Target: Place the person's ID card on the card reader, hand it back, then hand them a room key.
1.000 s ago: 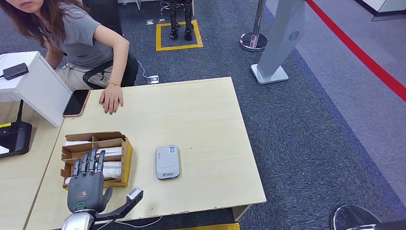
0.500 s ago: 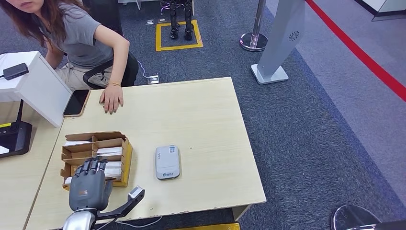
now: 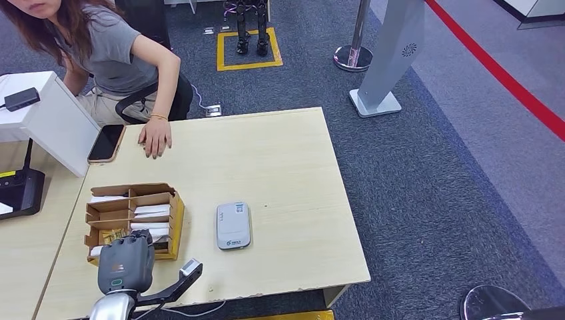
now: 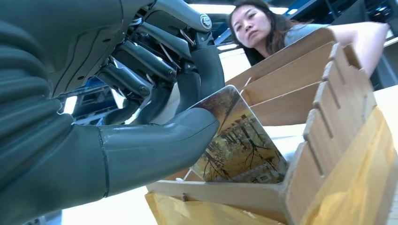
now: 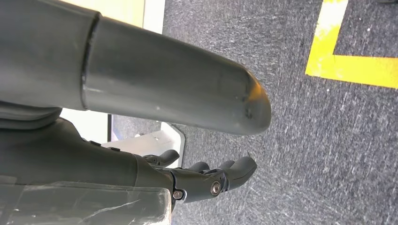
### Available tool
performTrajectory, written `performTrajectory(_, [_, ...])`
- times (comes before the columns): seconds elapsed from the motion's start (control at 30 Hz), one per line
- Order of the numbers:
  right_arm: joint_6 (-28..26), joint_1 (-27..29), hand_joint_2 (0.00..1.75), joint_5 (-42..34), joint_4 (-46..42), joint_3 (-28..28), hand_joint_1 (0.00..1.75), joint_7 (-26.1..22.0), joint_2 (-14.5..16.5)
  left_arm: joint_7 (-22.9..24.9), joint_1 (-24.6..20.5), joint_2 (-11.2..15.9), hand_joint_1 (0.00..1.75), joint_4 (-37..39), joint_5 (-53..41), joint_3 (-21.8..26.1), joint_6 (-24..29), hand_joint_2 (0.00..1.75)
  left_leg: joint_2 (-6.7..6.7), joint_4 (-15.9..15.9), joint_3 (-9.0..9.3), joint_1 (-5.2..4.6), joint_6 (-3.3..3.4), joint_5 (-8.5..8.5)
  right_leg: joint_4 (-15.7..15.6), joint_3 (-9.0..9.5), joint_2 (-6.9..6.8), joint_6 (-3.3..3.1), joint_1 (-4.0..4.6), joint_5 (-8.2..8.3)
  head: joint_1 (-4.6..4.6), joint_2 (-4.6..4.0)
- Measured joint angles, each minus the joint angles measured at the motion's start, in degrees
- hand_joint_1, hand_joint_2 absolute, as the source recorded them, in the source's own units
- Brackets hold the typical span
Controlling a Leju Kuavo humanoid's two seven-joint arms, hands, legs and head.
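My left hand [image 3: 126,261] hangs over the near end of the cardboard card box [image 3: 176,220], its fingers curled down into it. In the left wrist view its thumb [image 4: 155,145] and fingers pinch a room key card [image 4: 239,145] printed with a tree scene, standing tilted in the box's [image 4: 338,126] near compartment. The grey card reader [image 3: 233,225] lies on the table to the right of the box, with nothing on it. The person's hand [image 3: 155,137] rests flat on the far table edge. My right hand [image 5: 187,140] hangs above the carpet, holding nothing, its fingers loosely extended.
A black phone [image 3: 106,142] lies beside the person's hand. A white block [image 3: 60,123] and a black stand [image 3: 20,193] occupy the left side. White cards lie in some of the box's other slots. A wrist camera bracket [image 3: 183,273] juts out near the table's front edge.
My left hand's fingers, stretched flat over the box a second ago, have curled down into it and closed on the card. The person's hand has stayed put.
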Motion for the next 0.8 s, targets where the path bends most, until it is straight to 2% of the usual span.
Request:
performTrajectory(0.27, [-0.25, 0.00, 0.00, -0.05, -0.20, 0.00, 0.00, 0.00, 0.00, -7.02, 0.78, -2.85, 1.75, 0.00, 0.01, 3.29, 0.56, 1.75, 0.00, 0.00, 0.00, 0.00, 0.00, 0.00, 0.00, 0.00, 0.00, 0.00, 0.00, 0.00, 0.00, 0.00])
performTrajectory(0.47, [-0.20, 0.00, 0.00, -0.16, -0.20, -0.01, 0.00, -0.01, 0.00, -8.01, 0.73, -3.81, 1.75, -0.28, 0.02, 4.00, 1.95, 1.75, 0.00, 0.00, 0.01, 0.00, 0.00, 0.00, 0.00, -0.01, 0.00, 0.00, 0.00, 0.00, 0.00, 0.00])
performTrajectory(0.63, [-0.22, -0.01, 0.00, -0.41, -0.20, -0.03, 0.00, -0.17, 0.01, -5.21, -0.75, -3.66, 1.75, -2.95, 0.01, 3.81, 2.11, 1.75, 0.00, 0.00, 0.01, 0.01, -0.01, 0.01, 0.00, -0.01, 0.00, 0.00, 0.00, 0.00, 0.02, 0.00])
performTrajectory(0.8, [-0.27, -0.03, 0.00, -0.56, -0.20, -0.13, 0.00, -0.47, 0.08, 1.45, -4.25, -1.17, 1.75, -7.12, -0.03, 2.05, 1.50, 1.75, -0.01, 0.01, 0.02, 0.01, -0.01, 0.02, 0.01, -0.01, 0.00, 0.00, 0.00, 0.01, 0.00, 0.00])
